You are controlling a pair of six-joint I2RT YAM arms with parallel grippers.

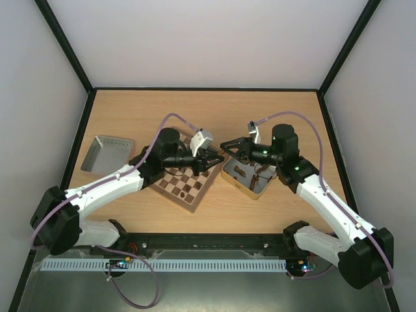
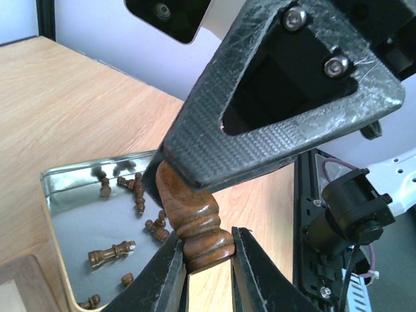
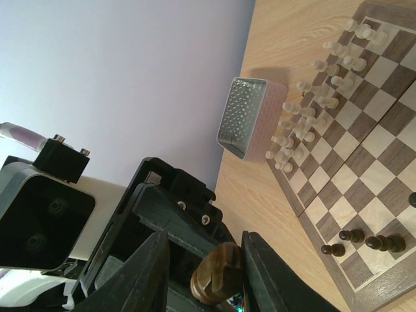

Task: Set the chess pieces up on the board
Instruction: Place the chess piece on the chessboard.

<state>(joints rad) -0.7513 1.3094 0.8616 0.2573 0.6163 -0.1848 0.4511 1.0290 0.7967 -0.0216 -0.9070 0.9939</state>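
My two grippers meet in the air between the board (image 1: 170, 188) and the tin (image 1: 229, 175). My left gripper (image 2: 207, 260) is shut on the base of a dark brown chess piece (image 2: 195, 221). My right gripper (image 3: 205, 260) straddles the head of that piece (image 3: 218, 273); one finger touches it and a gap shows on the other side. In the top view the left gripper (image 1: 218, 158) and right gripper (image 1: 226, 144) nearly touch. Pale pieces (image 3: 312, 110) crowd the board's far side (image 3: 364, 169), and three dark pieces (image 3: 364, 240) stand near its edge.
The shiny tin (image 2: 71, 227) holds several loose dark pieces (image 2: 110, 252), lying down. A grey tray (image 1: 107, 153) sits at the table's left, beyond the board; it also shows in the right wrist view (image 3: 250, 117). Black-framed walls enclose the table.
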